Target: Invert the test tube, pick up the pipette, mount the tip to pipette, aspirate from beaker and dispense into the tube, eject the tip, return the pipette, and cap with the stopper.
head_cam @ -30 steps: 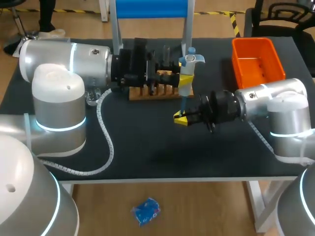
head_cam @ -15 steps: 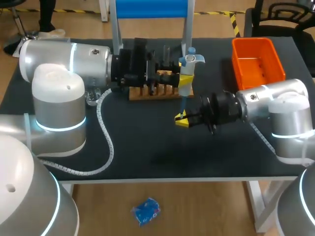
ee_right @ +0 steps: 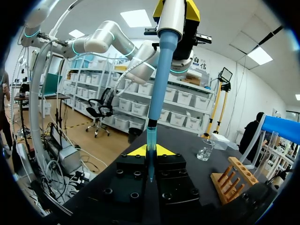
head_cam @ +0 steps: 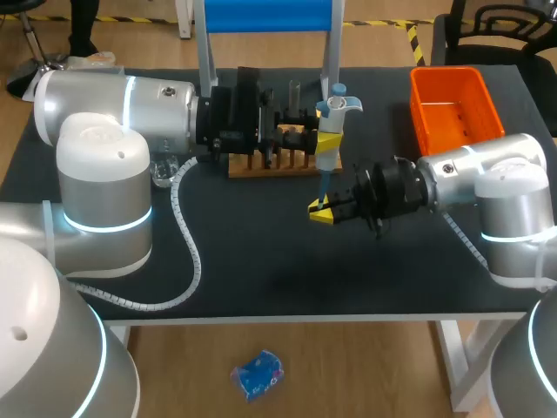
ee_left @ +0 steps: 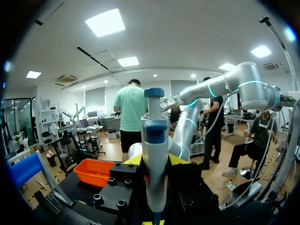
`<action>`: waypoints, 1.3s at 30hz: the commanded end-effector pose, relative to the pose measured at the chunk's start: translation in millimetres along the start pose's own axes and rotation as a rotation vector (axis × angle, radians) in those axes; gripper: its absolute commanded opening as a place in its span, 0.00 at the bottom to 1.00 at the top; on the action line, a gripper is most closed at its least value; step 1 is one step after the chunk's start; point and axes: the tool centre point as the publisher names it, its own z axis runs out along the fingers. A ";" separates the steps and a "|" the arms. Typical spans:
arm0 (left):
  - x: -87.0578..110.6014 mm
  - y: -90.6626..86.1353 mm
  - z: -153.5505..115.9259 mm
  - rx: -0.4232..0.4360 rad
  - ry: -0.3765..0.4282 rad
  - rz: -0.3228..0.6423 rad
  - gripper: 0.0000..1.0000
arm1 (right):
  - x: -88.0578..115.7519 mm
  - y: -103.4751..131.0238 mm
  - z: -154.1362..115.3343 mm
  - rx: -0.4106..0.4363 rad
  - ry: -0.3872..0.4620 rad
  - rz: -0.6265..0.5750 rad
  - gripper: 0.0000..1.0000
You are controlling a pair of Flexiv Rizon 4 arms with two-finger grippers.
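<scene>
While the left arm [head_cam: 122, 100] lies level across the back of the table [head_cam: 261, 261] with its wrist pointing toward the middle, the left gripper [head_cam: 326, 139] is clamped on the white body of the pipette [head_cam: 336, 106]. The pipette stands upright just in front of the wooden rack [head_cam: 270, 165], blue plunger uppermost. From the opposite side the right arm [head_cam: 474, 170] stretches low and roughly horizontal, placing the right gripper [head_cam: 320, 212] under the pipette's shaft. Its yellow fingers are drawn almost together, pinching the slim tip [ee_right: 150, 145] from both sides at the shaft's lower end. A glass beaker [ee_right: 205, 151] sits on the table beside the left arm, well apart from both grippers.
</scene>
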 end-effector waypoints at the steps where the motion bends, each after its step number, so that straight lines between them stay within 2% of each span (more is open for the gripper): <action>1: 0.4 0.4 0.3 0.002 -0.003 0.002 0.00 | 3.6 1.3 -0.7 0.004 -0.007 0.001 0.00; 27: 0.4 0.4 0.3 0.002 -0.003 0.002 0.00 | 5.0 5.8 3.9 -0.092 -0.024 0.043 0.00; 39: 0.4 0.4 0.3 0.002 -0.003 0.002 0.00 | 3.9 9.1 1.0 -0.086 -0.026 0.036 0.00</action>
